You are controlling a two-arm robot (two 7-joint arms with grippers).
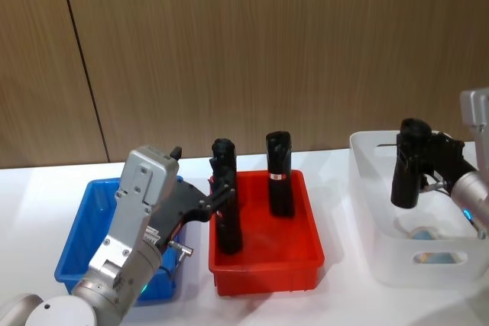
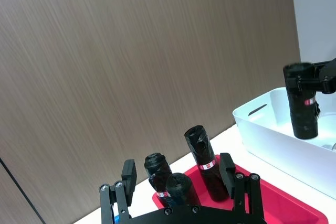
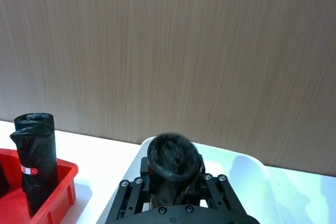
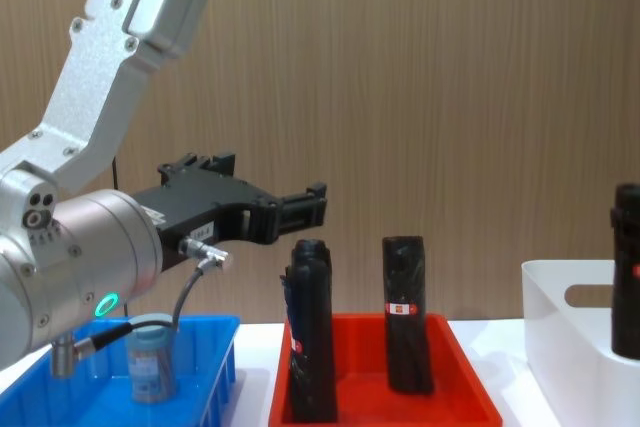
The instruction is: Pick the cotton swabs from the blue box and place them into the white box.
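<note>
Two arms are out over the table. On the right, the right gripper is closed around a tall black roll, gripping it near the top and holding it upright over the white box, with the roll's lower end below the rim. In the right wrist view the roll's crumpled top sits between the fingers. A cotton swab jar with a grey-blue lid lies on the floor of the white box, near its front wall.

On the left, the left gripper hangs with its fingers spread wide and nothing between them, above the gap where the blue box meets the red tray. It touches nothing. Another cotton swab jar stands upright in the blue box, below this arm.

The red tray, between the two boxes, holds upright black rolls; the one at its left edge stands just beyond the open fingertips.
</note>
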